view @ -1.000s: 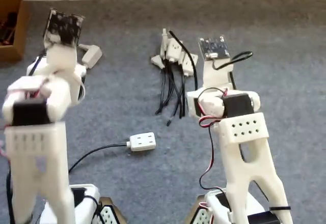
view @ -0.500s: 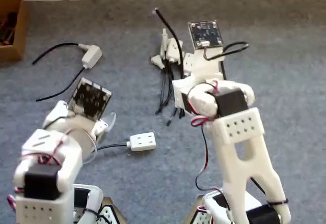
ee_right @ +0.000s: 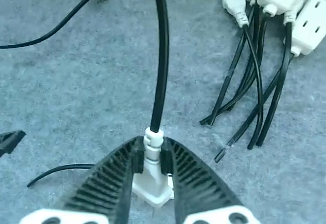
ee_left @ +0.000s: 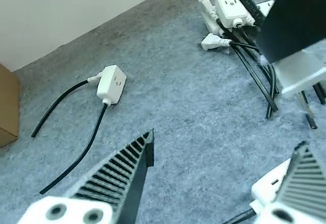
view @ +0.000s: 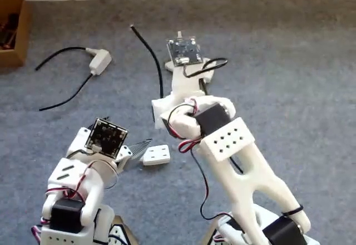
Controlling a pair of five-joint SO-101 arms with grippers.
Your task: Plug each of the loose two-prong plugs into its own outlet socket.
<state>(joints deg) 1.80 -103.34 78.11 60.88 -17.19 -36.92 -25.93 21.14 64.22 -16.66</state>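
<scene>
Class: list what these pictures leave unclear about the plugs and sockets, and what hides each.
Prongs of the held plug: right wrist view, covered by the right hand.
The pile of plugs: high view, mostly behind the right arm.
Face of the near socket: left wrist view, cut off by the edge and the left hand.

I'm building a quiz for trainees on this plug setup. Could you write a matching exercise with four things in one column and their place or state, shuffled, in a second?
Things
1. left hand
2. right hand
3. cardboard box
4. pile of black cords

Place or state
A. shut on a white plug
B. at the left edge of the high view
C. open, close to a white socket block
D. lying loose on the grey carpet

Pairs: 1-C, 2-A, 3-B, 4-D
</scene>
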